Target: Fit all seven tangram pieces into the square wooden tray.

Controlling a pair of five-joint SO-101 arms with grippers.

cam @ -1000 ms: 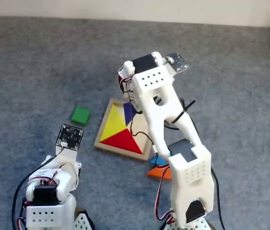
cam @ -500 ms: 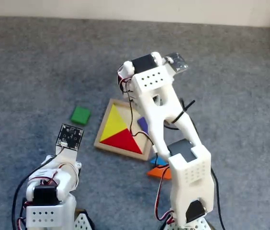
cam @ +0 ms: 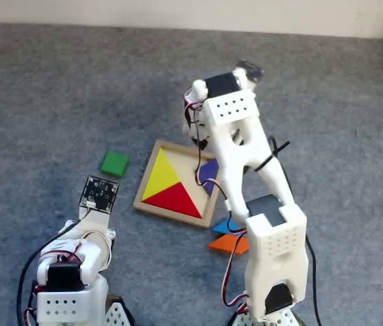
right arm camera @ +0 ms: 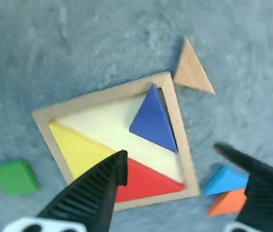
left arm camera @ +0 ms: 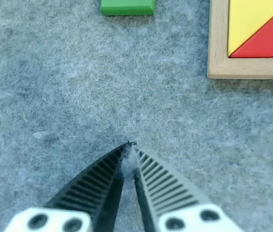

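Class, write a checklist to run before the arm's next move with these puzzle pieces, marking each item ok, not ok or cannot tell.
1. Right gripper open, empty: ok.
2. Blue triangle inside tray: ok.
3. Blue triangle lying flat: cannot tell.
4. Green square, tan triangle, light blue piece, orange piece in tray: not ok, all lie outside.
5. Left gripper away from tray: ok.
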